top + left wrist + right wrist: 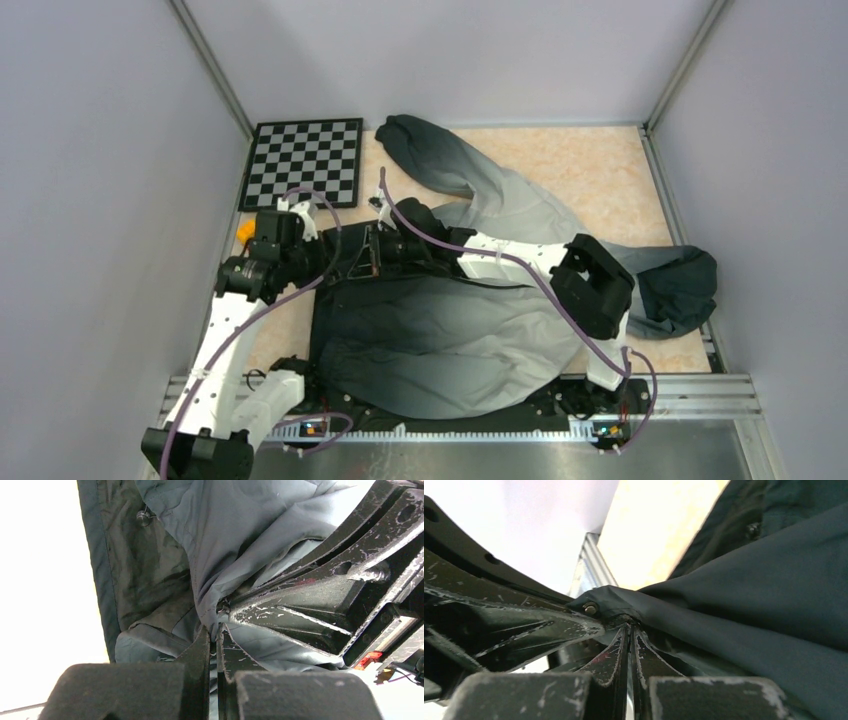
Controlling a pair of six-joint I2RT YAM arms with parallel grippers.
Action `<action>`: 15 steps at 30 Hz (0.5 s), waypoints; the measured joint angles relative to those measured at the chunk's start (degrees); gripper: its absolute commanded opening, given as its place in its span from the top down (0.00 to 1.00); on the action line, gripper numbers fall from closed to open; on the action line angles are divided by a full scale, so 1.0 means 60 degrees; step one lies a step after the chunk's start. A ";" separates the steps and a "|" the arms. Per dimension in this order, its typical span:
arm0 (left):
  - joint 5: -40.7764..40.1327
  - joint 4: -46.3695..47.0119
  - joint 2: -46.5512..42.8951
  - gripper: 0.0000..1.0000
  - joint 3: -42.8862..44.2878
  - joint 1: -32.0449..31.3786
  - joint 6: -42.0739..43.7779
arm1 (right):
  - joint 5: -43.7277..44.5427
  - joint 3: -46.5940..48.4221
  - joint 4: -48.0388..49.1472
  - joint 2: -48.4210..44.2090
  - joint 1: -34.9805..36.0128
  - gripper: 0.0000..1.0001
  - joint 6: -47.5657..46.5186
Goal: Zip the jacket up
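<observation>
The jacket (450, 340) lies spread on the table, charcoal at the left hem fading to light grey, one sleeve reaching to the back and one to the right. Both grippers meet tip to tip at its dark left end. My left gripper (345, 262) is shut on a fold of jacket fabric (207, 607), with its fingertips (202, 642) pressed together. My right gripper (378, 250) is shut on the jacket's dark edge (744, 595) beside a metal snap (590, 608). In the wrist views its fingertips (644, 650) pinch the cloth. No zipper pull shows.
A checkerboard (305, 160) lies at the back left. A small orange object (244, 230) sits behind the left wrist. Grey enclosure walls stand on three sides, and a metal rail (700, 385) runs along the near edge. The right sleeve (680, 280) reaches the right rail.
</observation>
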 measured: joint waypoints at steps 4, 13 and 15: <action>-0.0004 0.0058 -0.0437 1.00 0.0000 0.0007 -0.0007 | -0.0488 -0.0120 0.0787 0.0000 -0.0011 1.00 0.0568; -0.0291 0.0098 -0.1162 1.00 0.0004 0.0007 -0.0051 | -0.0871 -0.0120 0.1453 0.0000 -0.0007 1.00 0.0790; -0.0331 0.0098 -0.1162 1.00 0.0004 0.0007 -0.0076 | -0.0834 -0.0120 0.1370 0.0000 -0.0007 1.00 0.0790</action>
